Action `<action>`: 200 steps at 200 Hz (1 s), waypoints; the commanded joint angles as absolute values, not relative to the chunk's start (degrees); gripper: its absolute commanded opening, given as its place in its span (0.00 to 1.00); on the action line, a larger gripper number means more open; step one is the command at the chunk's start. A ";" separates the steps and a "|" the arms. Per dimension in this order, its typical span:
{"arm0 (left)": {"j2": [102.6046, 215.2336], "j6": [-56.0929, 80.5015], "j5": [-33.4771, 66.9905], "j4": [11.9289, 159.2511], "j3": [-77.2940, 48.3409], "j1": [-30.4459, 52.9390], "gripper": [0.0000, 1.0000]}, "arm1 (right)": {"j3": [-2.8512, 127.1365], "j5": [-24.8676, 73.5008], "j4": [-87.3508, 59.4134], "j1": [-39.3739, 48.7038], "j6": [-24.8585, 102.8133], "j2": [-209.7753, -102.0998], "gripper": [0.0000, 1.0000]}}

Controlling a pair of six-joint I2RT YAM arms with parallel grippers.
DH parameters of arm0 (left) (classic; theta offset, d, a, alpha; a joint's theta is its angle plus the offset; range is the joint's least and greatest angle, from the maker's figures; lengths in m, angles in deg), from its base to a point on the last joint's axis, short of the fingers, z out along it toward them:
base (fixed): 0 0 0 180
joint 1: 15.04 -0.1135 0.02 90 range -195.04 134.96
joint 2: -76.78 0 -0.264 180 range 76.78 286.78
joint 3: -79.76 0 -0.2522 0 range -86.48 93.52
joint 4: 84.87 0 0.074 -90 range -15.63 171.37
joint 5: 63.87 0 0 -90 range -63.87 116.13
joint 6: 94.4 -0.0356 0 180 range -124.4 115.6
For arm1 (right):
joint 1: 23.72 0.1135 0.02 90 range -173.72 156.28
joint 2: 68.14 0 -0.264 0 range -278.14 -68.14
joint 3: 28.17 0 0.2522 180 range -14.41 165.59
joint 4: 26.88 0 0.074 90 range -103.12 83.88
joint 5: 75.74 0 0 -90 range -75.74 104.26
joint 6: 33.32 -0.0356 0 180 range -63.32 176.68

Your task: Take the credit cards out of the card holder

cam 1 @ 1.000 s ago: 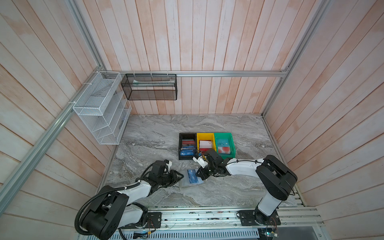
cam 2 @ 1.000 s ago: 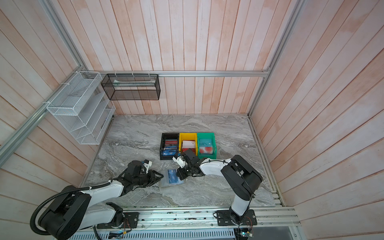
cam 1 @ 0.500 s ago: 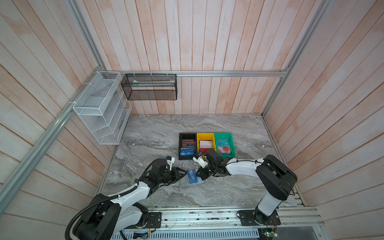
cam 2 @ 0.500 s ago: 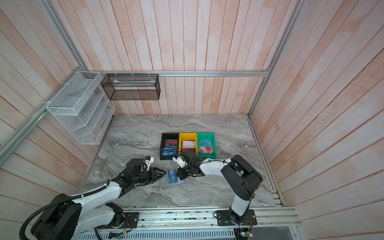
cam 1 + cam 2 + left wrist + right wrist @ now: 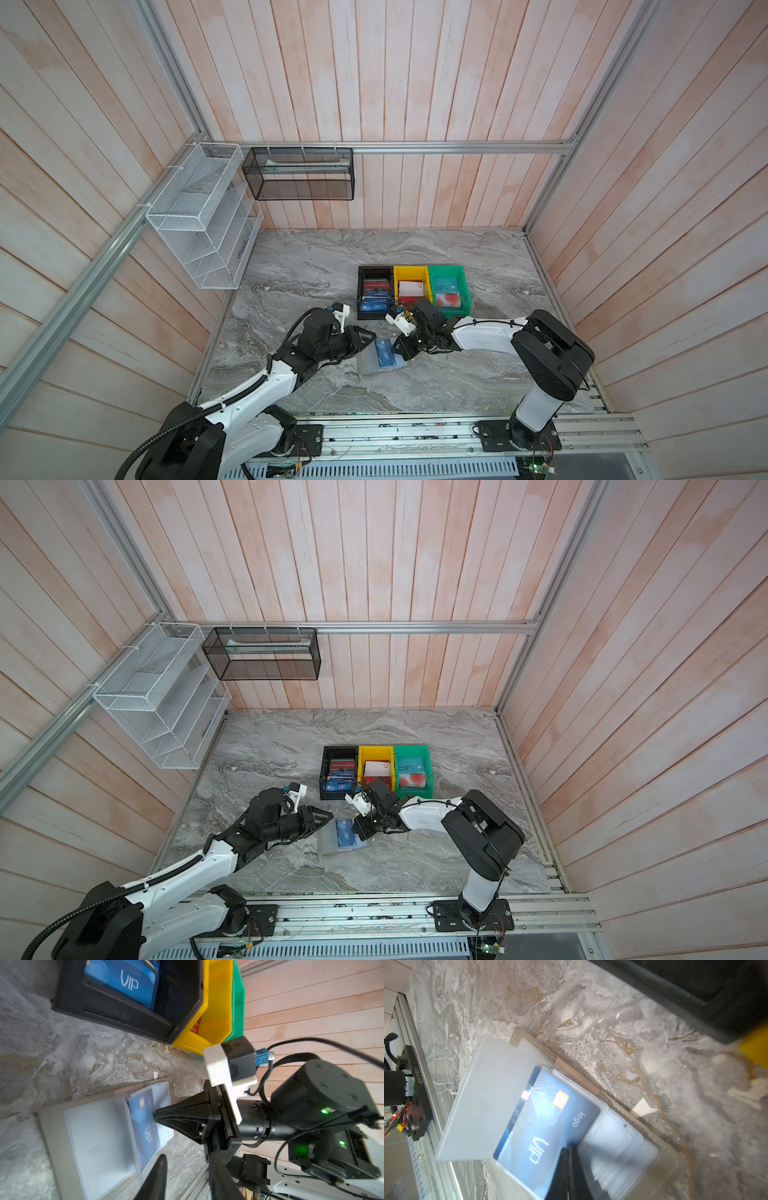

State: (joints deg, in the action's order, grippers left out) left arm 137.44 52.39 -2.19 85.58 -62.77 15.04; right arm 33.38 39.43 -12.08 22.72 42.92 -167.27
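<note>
Marble tabletop [image 5: 415,257], plank walls [image 5: 374,83]; right gripper [image 5: 402,352] closed, tips touching VIP card [image 5: 550,1126]; left gripper [image 5: 371,335] part-open, empty

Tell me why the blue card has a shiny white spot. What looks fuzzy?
Right wrist view: light glares off the clear pocket over the blue card; the right gripper and black bin look blurry. Left wrist view: the table smears at one side. Both top views: sharp, evenly lit.

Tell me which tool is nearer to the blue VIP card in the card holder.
Right. The right tool, shut, has its tip on the blue VIP card. The left tool, open, is at the opposite side of the card holder, off the card.
</note>
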 commanded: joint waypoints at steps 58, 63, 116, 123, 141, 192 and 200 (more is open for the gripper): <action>149.76 54.94 -4.63 98.01 -63.10 17.26 0.35 | 32.00 39.99 -9.56 23.30 42.26 -169.34 0.00; 150.31 54.92 -4.64 98.25 -63.18 17.37 0.35 | 31.91 39.91 -9.58 23.30 42.18 -169.32 0.00; 152.27 54.66 -3.90 98.01 -66.01 17.39 0.35 | 31.72 39.93 -9.43 23.28 42.04 -169.14 0.00; 152.19 54.81 -3.55 98.00 -66.81 17.39 0.35 | 31.73 39.84 -9.30 23.30 42.09 -169.04 0.00; 152.51 54.84 -2.51 97.77 -68.55 17.39 0.35 | 31.82 39.75 -9.00 23.29 42.37 -168.95 0.00; 159.36 55.62 -3.52 103.92 -68.87 17.39 0.35 | 32.52 39.48 -7.68 23.30 42.88 -169.14 0.00; 160.40 55.71 -4.10 104.89 -68.57 17.39 0.34 | 32.59 39.49 -7.72 23.28 42.89 -169.14 0.00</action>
State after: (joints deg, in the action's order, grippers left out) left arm 157.16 55.32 -3.96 101.53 -68.85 17.23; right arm 33.31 39.87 -12.21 22.72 42.72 -167.40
